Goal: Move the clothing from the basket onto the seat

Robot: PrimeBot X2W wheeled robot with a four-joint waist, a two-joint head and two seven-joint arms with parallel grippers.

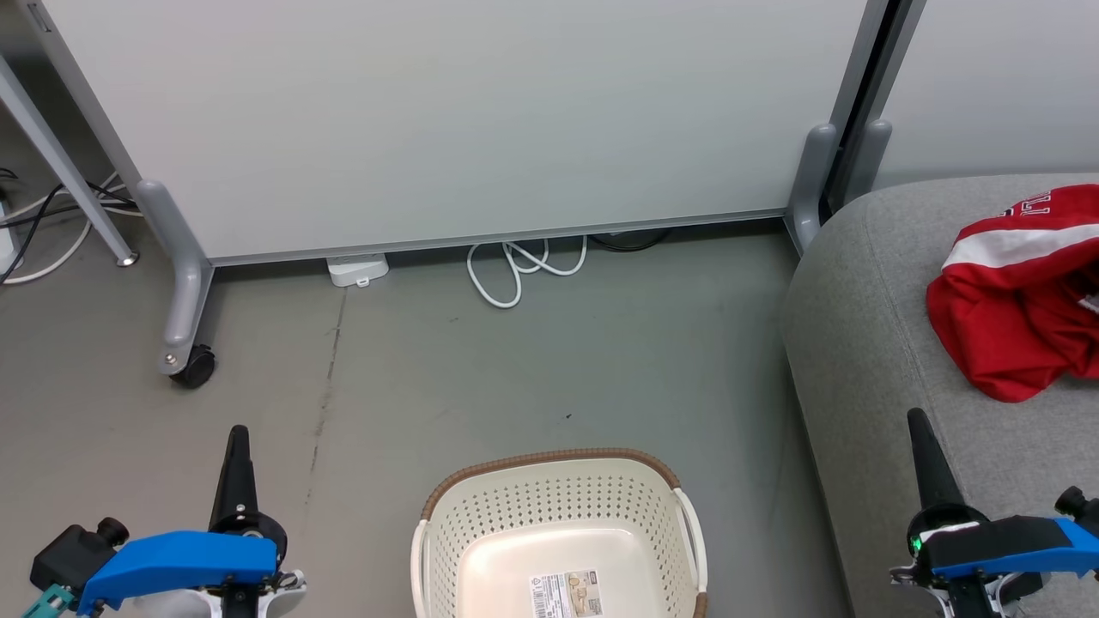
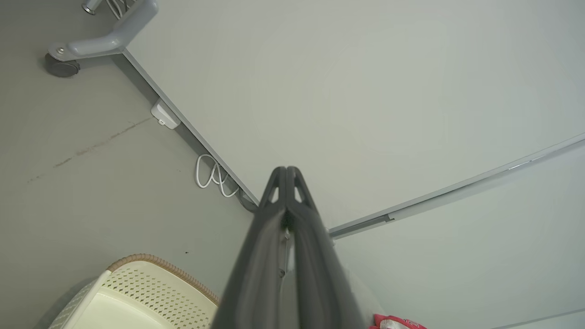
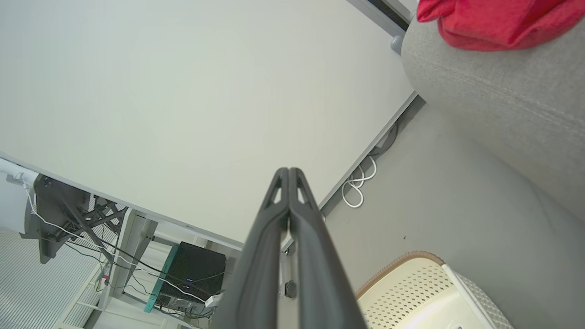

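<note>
The red clothing point(image 1: 1026, 296), with a white stripe and lettering, lies crumpled on the grey seat point(image 1: 867, 343) at the right; it also shows as red cloth point(image 3: 493, 20) on the seat point(image 3: 502, 105). The cream basket point(image 1: 558, 532) with a brown rim stands on the floor at bottom centre, its inside bare except for a label. My left gripper point(image 1: 238, 438) is shut and holds nothing, left of the basket point(image 2: 137, 292). My right gripper point(image 1: 915, 421) is shut and holds nothing, over the seat's front edge. Both wrist views show the fingers pressed together.
A white partition panel point(image 1: 446, 120) on grey wheeled feet point(image 1: 185, 343) stands behind the basket. A white cable point(image 1: 515, 266) and a small white box point(image 1: 356, 269) lie at its base. Bare grey floor point(image 1: 515, 378) lies between partition, basket and seat.
</note>
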